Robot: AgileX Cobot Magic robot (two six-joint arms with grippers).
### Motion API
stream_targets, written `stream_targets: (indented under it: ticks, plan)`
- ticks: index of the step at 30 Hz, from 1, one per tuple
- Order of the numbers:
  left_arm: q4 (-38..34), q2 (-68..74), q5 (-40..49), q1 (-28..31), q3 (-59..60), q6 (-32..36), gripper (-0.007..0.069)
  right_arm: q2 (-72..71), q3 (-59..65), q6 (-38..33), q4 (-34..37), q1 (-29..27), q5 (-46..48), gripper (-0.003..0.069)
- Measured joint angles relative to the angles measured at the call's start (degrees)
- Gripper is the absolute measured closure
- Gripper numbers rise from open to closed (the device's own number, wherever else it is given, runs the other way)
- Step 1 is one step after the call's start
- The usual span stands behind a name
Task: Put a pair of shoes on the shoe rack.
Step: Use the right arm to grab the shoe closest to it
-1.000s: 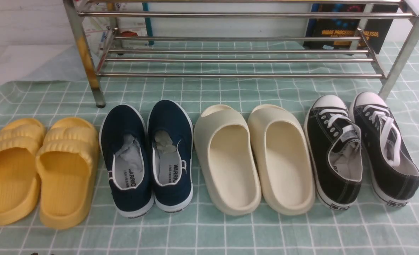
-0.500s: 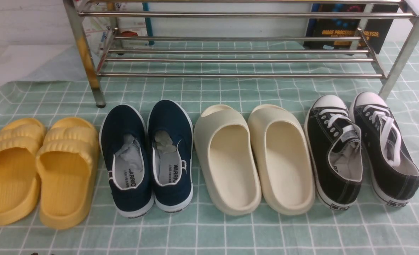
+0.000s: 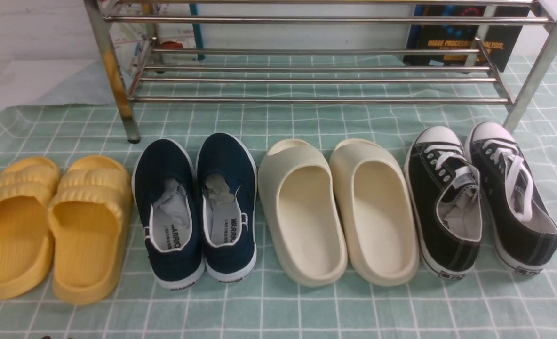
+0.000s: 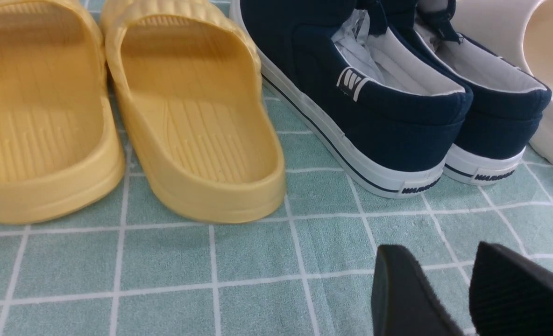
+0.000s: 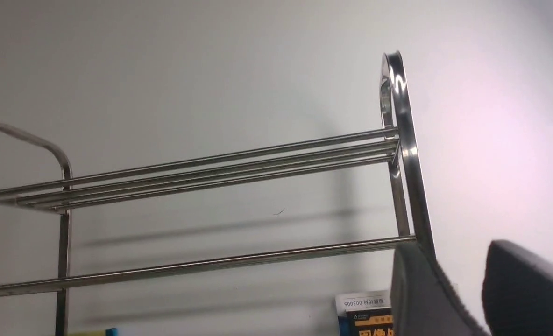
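Task objects: black canvas sneakers (image 3: 492, 207), white laces and toe caps; steel shoe rack (image 3: 316, 100).
Sneaker location: on the checked cloth (image 3: 278, 310), side by side at the robot's right end of the shoe row. Not yet on the rack.
Row order, left to right: yellow slides (image 3: 52, 226), navy slip-ons (image 3: 196, 207), cream slides (image 3: 337, 212), sneakers.
Long axis: runs front to back, with toe caps toward the rack and heels toward the robot. The outer sneaker's toe lies just beside the rack's right front leg.
Rack status: the lower tier bars directly beyond the row carry nothing.
Left gripper (image 4: 440, 254): fingers spread and holding nothing, low over the cloth behind the heels of the navy slip-ons. It is well apart from the sneakers.
Right gripper (image 5: 454, 247): fingers spread and holding nothing. Its camera faces the rack's upper bars and the wall, so the sneakers lie outside that view.
Nearer arm (judgement): right. The sneakers are on its side, and the approach would come from the heel end.
Key relation (judgement): the grasp must descend to the sneakers, and the carry then runs forward along the shoes' own axis.
Change against earlier frames: the right gripper has risen and turned. Every shoe and the rack stand in the same place.
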Motion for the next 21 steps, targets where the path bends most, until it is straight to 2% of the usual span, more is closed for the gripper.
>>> stream_targets:
  ticks: [3, 8, 9, 15, 16, 17, 18, 19, 21]
  plan:
    - [0.00, 0.00, 0.00, 0.00, 0.00, 0.00, 0.0386, 0.00, -0.73, 0.29, -1.79, 0.00, 1.76, 0.0445]
    - [0.00, 0.00, 0.00, 0.00, 0.00, 0.00, 0.0386, 0.00, -8.48, -3.13, -5.90, 0.00, 10.35, 0.0631]
    - [0.00, 0.00, 0.00, 0.00, 0.00, 0.00, 0.0386, 0.00, -10.27, -3.68, -5.90, 0.00, 11.93, 0.0650]
    - [0.00, 0.00, 0.00, 0.00, 0.00, 0.00, 0.0386, 8.64, -26.80, -7.07, -5.85, 0.00, 34.83, 0.0651]
    - [0.00, 0.00, 0.00, 0.00, 0.00, 0.00, 0.0386, 9.18, -26.80, -7.07, -5.85, 0.00, 35.48, 0.0651]
    - [0.00, 0.00, 0.00, 0.00, 0.00, 0.00, 0.0386, 13.35, -30.46, -7.07, -5.85, 0.00, 41.91, 0.0651]
    - [0.00, 0.00, 0.00, 0.00, 0.00, 0.00, 0.0386, 14.65, -31.85, -7.07, -5.85, 0.00, 43.56, 0.0651]
    - [0.00, 0.00, 0.00, 0.00, 0.00, 0.00, 0.0386, 21.16, -35.30, -6.84, -5.25, 0.00, 51.24, 0.0651]
    - [0.00, 0.00, 0.00, 0.00, 0.00, 0.00, 0.0386, 29.32, -37.99, -6.79, -2.97, 0.00, 57.40, 0.0651]
